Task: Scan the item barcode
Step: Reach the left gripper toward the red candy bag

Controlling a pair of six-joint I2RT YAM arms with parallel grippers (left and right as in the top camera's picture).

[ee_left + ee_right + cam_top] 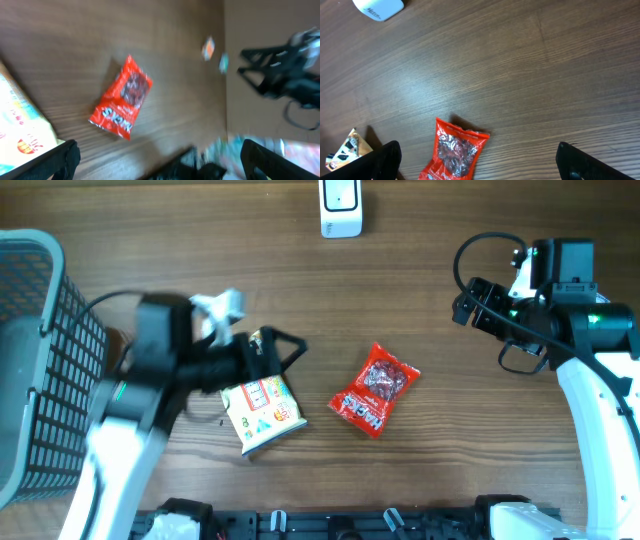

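A red snack packet lies flat near the table's middle, also seen in the left wrist view and the right wrist view. A cream and yellow snack bag lies to its left, partly under my left arm. The white barcode scanner stands at the far edge. My left gripper hovers open well above the cream bag, holding nothing; its view is motion-blurred. My right gripper is open and empty at the right, above bare table, well clear of the red packet.
A grey mesh basket fills the left edge of the table. The right arm shows blurred in the left wrist view. Bare wood lies between the packet and the scanner.
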